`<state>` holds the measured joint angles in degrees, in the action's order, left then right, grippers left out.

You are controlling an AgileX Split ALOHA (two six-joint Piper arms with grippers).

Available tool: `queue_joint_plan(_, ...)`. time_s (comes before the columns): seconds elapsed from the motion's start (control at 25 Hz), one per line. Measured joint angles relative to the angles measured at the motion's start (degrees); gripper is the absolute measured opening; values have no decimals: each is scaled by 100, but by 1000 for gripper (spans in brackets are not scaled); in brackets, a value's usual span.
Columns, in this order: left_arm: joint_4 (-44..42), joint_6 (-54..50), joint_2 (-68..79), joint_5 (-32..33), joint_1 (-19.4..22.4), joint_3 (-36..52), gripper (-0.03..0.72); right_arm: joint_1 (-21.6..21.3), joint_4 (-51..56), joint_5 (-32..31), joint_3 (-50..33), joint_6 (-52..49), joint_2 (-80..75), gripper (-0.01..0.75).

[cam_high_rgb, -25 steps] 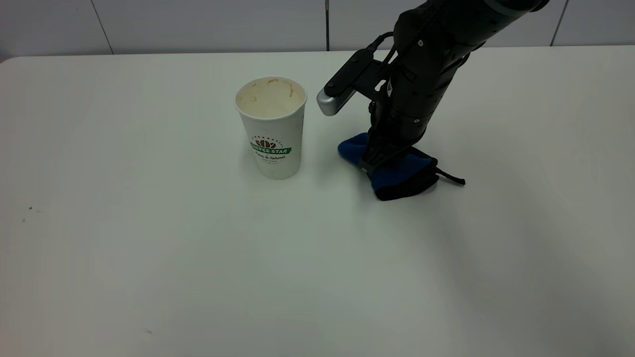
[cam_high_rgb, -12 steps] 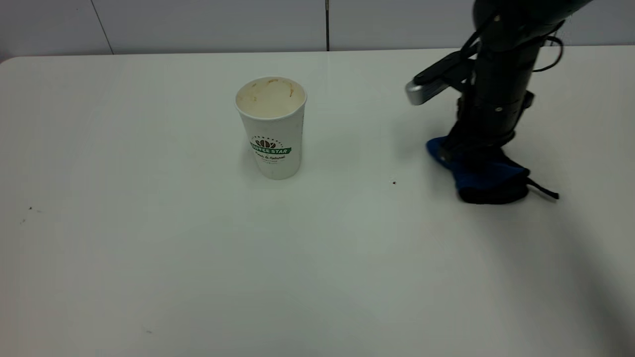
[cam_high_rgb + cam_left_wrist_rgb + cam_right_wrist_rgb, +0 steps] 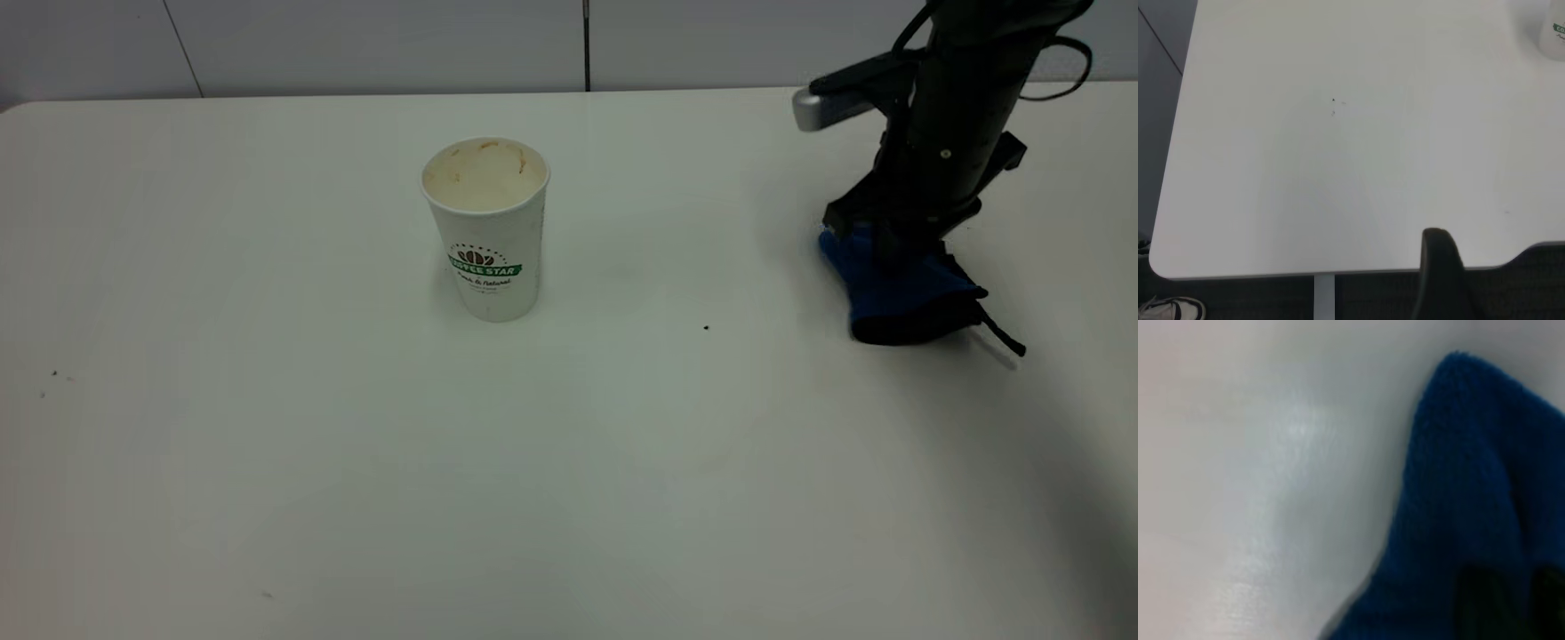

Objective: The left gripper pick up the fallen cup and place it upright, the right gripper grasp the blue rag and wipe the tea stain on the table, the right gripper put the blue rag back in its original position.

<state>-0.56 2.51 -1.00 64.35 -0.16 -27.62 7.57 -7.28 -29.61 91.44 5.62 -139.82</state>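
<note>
Since a second ago the right gripper (image 3: 889, 236), now letting go of the blue rag (image 3: 902, 293), has dragged it rightward, well away from the upright cup (image 3: 486, 227) to its left; no stain shows, so wiping looks finished, return underway.

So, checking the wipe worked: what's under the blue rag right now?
Only the white table shows around the blue rag, which the right gripper is letting go of. No stain is visible, but the patch the rag covers is hidden.
</note>
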Motion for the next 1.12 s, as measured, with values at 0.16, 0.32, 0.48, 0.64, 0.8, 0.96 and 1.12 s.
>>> queue_joint_plan(0.16,0,0,0,0,0,0,474,131,16,-558,0,0,685,483)
queue_joint_plan(0.32,0,0,0,0,0,0,474,317,139,-1413,-130,-19,1562,597)
queue_joint_plan(0.48,0,0,0,0,0,0,474,562,253,-2136,-647,-216,2483,579)
queue_joint_plan(0.64,0,0,0,0,0,0,474,830,303,-2422,-1578,-457,3570,531)
queue_joint_plan(0.8,0,0,0,0,0,0,474,851,285,-2684,-2748,-879,4760,514)
queue_joint_plan(0.96,0,0,0,0,0,0,474,851,258,-2912,-3997,-1264,5997,512)
queue_joint_plan(1.12,0,0,0,0,0,0,474,851,258,-2975,-5228,-1537,7136,512)
